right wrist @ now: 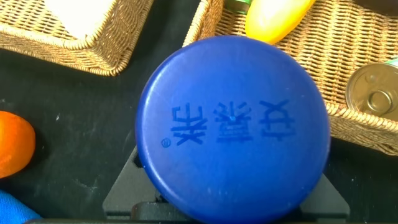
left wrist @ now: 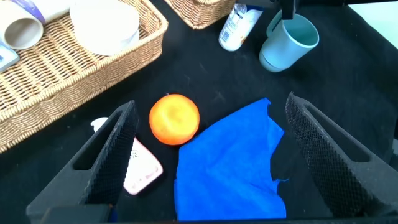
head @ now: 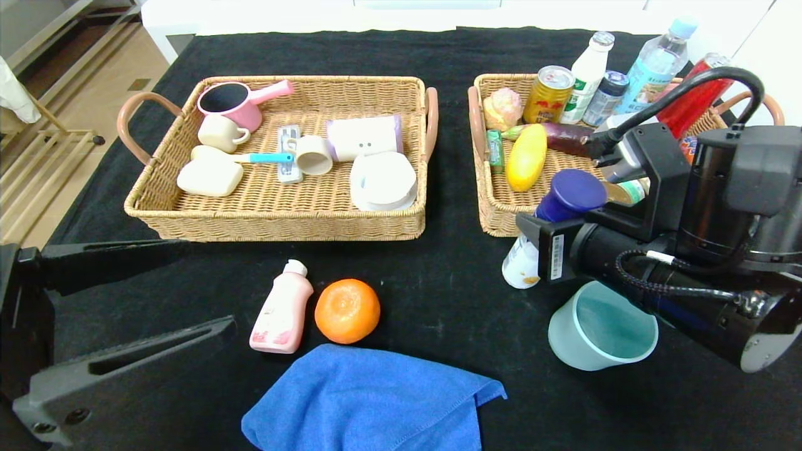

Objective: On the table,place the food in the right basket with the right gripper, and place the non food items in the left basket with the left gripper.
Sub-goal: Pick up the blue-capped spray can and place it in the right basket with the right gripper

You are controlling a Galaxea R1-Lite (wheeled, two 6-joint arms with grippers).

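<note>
On the black table (head: 438, 282) lie a pink bottle (head: 282, 310), an orange (head: 347, 311) beside it, a blue towel (head: 369, 401) at the front and a teal mug (head: 601, 329) at the right. My right gripper (head: 532, 228) is shut on the white-and-blue bottle (head: 521, 263), which tilts just in front of the right basket (head: 495, 216); its blue cap (right wrist: 233, 127) hides most of the jaws. My left gripper (head: 207, 285) is open and empty above the front left of the table; in its wrist view (left wrist: 210, 106) the orange (left wrist: 175, 119) and towel (left wrist: 230, 165) lie between the jaws.
The left basket (head: 276, 225) holds a pink saucepan (head: 233, 103), cups and white containers. The right basket holds a yellow fruit (head: 526, 156), a can (head: 549, 94) and several bottles. The table's left edge drops to the floor (head: 69, 125).
</note>
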